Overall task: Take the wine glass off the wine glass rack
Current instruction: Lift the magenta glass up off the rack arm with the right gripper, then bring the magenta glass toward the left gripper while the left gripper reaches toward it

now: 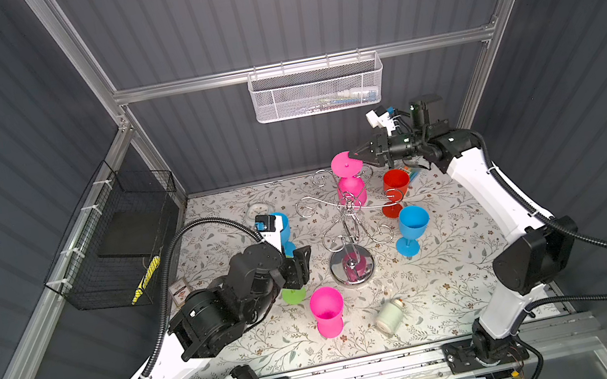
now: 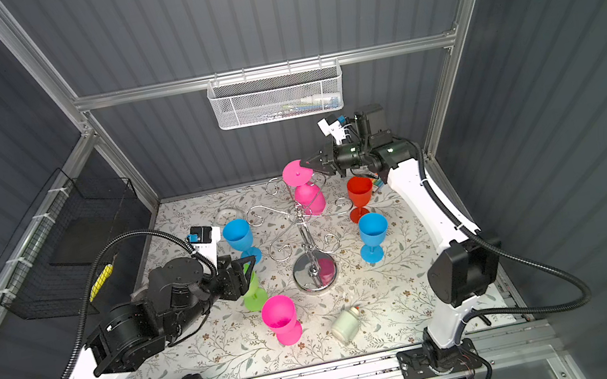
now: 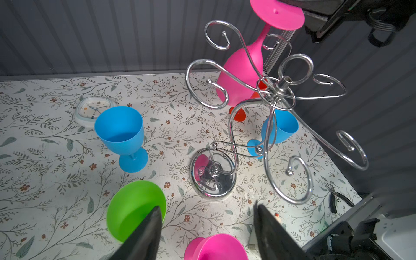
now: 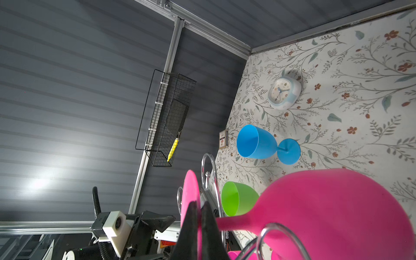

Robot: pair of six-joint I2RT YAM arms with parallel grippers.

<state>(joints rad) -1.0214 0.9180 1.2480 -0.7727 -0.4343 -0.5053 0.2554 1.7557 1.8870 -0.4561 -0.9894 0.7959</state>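
A pink wine glass (image 1: 351,189) (image 2: 309,198) (image 3: 243,74) (image 4: 337,213) hangs upside down and tilted among the far arms of the chrome wine glass rack (image 1: 351,268) (image 2: 314,273) (image 3: 213,180). My right gripper (image 1: 360,155) (image 2: 304,164) (image 4: 199,206) is shut on the rim of the glass's round foot, reaching in from the back right. A chrome scroll lies right beside the foot. My left gripper (image 1: 302,256) (image 2: 245,264) (image 3: 207,207) stands open to the left of the rack's base, above a green glass (image 2: 254,292) (image 3: 132,211), holding nothing.
Upright glasses surround the rack: blue (image 1: 413,222) and red (image 1: 395,182) on the right, blue (image 2: 238,233) on the left, pink (image 1: 327,308) in front. A white bottle (image 1: 389,316) lies at front right. A clock (image 1: 257,209) sits at back left.
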